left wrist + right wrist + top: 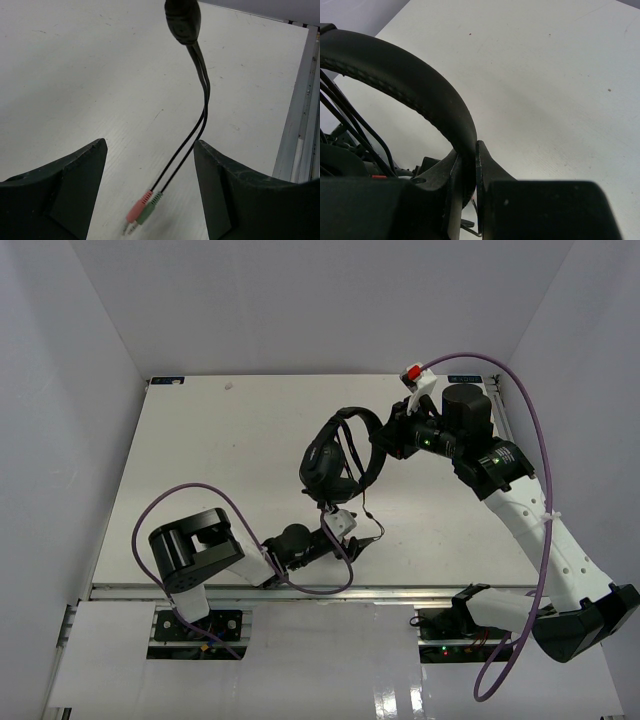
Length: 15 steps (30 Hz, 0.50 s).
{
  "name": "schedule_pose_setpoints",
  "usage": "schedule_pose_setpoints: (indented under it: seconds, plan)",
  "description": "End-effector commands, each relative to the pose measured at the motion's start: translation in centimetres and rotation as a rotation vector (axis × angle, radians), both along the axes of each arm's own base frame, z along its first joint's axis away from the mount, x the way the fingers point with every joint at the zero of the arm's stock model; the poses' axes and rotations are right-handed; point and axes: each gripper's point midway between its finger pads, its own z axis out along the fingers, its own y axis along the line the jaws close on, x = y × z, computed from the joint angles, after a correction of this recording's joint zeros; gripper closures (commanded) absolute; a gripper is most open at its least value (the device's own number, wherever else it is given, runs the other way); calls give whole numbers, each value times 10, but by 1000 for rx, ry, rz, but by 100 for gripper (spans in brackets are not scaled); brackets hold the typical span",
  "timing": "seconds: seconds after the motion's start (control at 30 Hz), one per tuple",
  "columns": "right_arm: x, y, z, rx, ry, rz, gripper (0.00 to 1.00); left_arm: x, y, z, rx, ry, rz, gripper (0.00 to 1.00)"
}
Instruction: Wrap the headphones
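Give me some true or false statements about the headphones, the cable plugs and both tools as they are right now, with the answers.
1. The right tool is shut on the headband. True.
2. The left tool is shut on the cable. False: it is open, and the cable passes between its fingers ungripped.
3. The two plugs are pink and green. True.
4. The headphones lie at the table's far left corner. False: they are right of centre, at the right tool.
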Motion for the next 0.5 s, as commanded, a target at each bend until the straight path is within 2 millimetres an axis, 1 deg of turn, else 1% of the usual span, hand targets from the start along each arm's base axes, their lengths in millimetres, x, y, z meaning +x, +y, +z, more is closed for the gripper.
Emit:
schedule_pose_setpoints:
  seconds: [0.0,0.07,0.13,0.17,0.23,0.3,0.33,0.37,0.47]
  plan:
    - [-5,3,31,84,-59,18,92,0,3,17,-55,-18,7,19]
    - [-5,4,30,86,-56,19,92,1,3,15,-49,-17,7,19]
    - [-6,4,31,88,-55,24,92,-2,-3,14,-48,-15,-18,19]
    - [-6,5,31,89,-55,26,92,-4,-7,14,-49,-15,-44,19]
    - [-6,5,32,91,-54,28,92,-17,-20,15,-54,-14,-143,19]
    - [-6,5,31,91,-53,30,92,-25,-31,5,-39,33,-205,19]
    - [-6,5,31,90,-52,31,92,-27,-36,5,-34,38,-228,19]
    - [-7,5,31,92,-50,32,92,-29,-40,-3,-18,55,-247,19]
    - [-9,5,32,95,-54,34,92,-22,-44,-6,-14,62,-220,23]
